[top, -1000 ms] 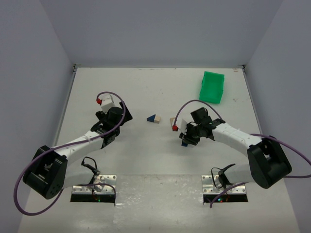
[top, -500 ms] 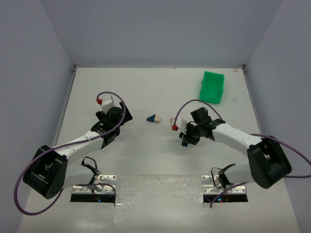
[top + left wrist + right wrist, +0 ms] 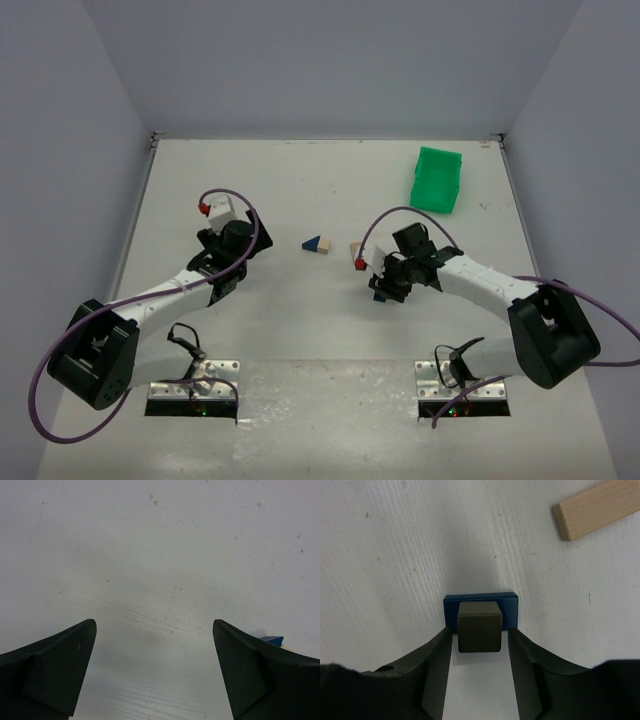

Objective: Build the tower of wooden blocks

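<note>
In the right wrist view a small dark-looking cube (image 3: 479,626) stands on a flat dark blue block (image 3: 480,600) on the table. My right gripper (image 3: 479,645) straddles the cube with a narrow gap on each side, so it is open. In the top view that gripper (image 3: 386,284) is right of centre, with the blue block (image 3: 380,296) just under it. A tan block (image 3: 354,248) lies beside it and also shows in the right wrist view (image 3: 600,507). A blue wedge (image 3: 311,243) with a pale block (image 3: 323,247) lies at centre. My left gripper (image 3: 154,670) is open and empty over bare table.
A green plastic bin (image 3: 437,179) stands at the back right. A corner of the blue wedge (image 3: 272,640) peeks past the left gripper's right finger. Grey walls enclose the white table (image 3: 300,190) on three sides.
</note>
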### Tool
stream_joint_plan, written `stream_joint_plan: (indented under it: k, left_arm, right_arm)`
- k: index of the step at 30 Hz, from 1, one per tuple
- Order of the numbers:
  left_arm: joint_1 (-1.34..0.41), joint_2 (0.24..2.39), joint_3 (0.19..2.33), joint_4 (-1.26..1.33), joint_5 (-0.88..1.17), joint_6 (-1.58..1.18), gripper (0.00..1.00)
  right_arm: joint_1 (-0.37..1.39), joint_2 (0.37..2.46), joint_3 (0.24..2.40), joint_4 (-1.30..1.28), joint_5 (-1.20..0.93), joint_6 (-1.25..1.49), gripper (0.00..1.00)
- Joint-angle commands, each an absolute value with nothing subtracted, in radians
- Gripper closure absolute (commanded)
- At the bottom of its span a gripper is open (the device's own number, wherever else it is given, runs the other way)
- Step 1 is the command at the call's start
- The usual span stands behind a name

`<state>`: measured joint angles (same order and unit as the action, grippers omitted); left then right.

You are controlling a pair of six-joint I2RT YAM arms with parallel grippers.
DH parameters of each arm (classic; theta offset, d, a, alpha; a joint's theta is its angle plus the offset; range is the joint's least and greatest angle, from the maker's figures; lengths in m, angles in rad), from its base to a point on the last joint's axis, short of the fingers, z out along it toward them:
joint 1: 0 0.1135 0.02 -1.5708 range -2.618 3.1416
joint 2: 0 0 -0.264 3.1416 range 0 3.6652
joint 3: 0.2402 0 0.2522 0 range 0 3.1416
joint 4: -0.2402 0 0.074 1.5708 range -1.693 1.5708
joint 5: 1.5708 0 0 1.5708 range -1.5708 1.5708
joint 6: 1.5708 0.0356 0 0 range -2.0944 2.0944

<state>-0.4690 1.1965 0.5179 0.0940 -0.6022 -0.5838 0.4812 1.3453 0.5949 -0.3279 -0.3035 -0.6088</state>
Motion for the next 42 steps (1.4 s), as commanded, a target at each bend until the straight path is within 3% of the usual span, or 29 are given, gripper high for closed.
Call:
stream_joint_plan:
  k: [1, 5, 8, 10, 11, 19, 24, 26, 32, 42]
  left_arm:
    - [-0.456, 1.195, 0.55, 0.135, -0.609, -0.58, 0.0]
    - [-0.456, 1.195, 0.551, 0.131, -0.609, -0.58, 0.0]
    - [-0.456, 1.19, 0.552, 0.125, -0.609, -0.58, 0.0]
    - [-0.456, 1.182, 0.552, 0.124, -0.609, -0.58, 0.0]
    - [-0.456, 1.177, 0.55, 0.124, -0.609, -0.579, 0.0]
    - [-0.456, 1.082, 0.535, 0.123, -0.58, -0.586, 0.0]
    - [-0.456, 0.986, 0.519, 0.129, -0.563, -0.589, 0.0]
    - [-0.456, 0.956, 0.518, 0.135, -0.542, -0.589, 0.0]
    - [-0.456, 0.937, 0.548, 0.142, -0.505, -0.55, 0.0]
    - [-0.456, 0.846, 0.468, 0.179, -0.517, -0.538, 0.0]
  right_arm:
    - [0.486, 1.335, 0.604, -0.298, -0.301, -0.597, 0.48]
    - [0.485, 1.33, 0.61, -0.295, -0.293, -0.591, 0.37]
    - [0.486, 1.31, 0.638, -0.314, -0.297, -0.587, 0.2]
    - [0.486, 1.292, 0.658, -0.33, -0.307, -0.589, 0.03]
    - [0.486, 1.284, 0.669, -0.344, -0.314, -0.591, 0.01]
    - [0.488, 1.26, 0.848, -0.353, -0.409, -0.556, 0.01]
    - [0.488, 1.391, 1.089, -0.306, -0.477, -0.436, 0.01]
    - [0.498, 1.479, 1.191, -0.337, -0.548, -0.511, 0.01]
    - [0.511, 1.734, 1.423, -0.356, -0.441, -0.44, 0.01]
    - [0.594, 1.87, 1.324, -0.321, -0.232, -0.467, 0.01]
